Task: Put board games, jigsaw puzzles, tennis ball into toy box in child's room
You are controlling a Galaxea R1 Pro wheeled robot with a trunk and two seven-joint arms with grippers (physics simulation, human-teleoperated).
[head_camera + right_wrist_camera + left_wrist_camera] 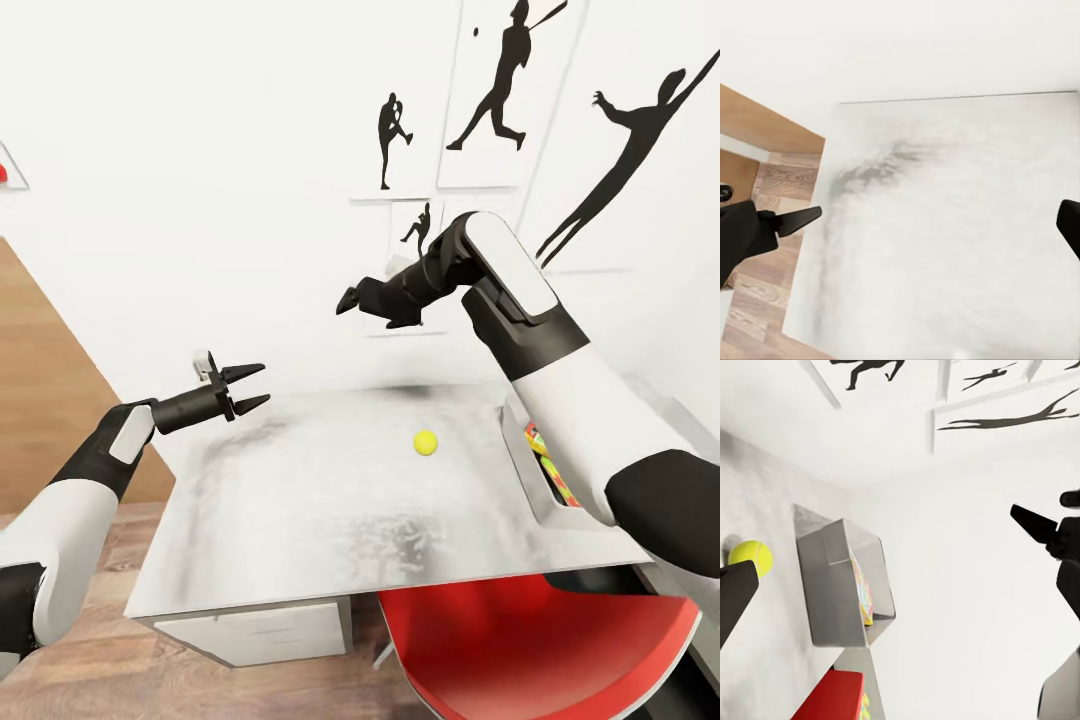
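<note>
Both hands were empty and spread: left hand (243, 388) just off the desk (300, 520) edge, right hand (375, 300) raised above. The ball (426, 442) lay ahead of the left hand, beside the box (832, 585); grasping it looked next.

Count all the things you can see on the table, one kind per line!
Tennis ball: 1
Toy box: 1, with colourful flat pieces inside that cannot be counted
Total: 2
</note>
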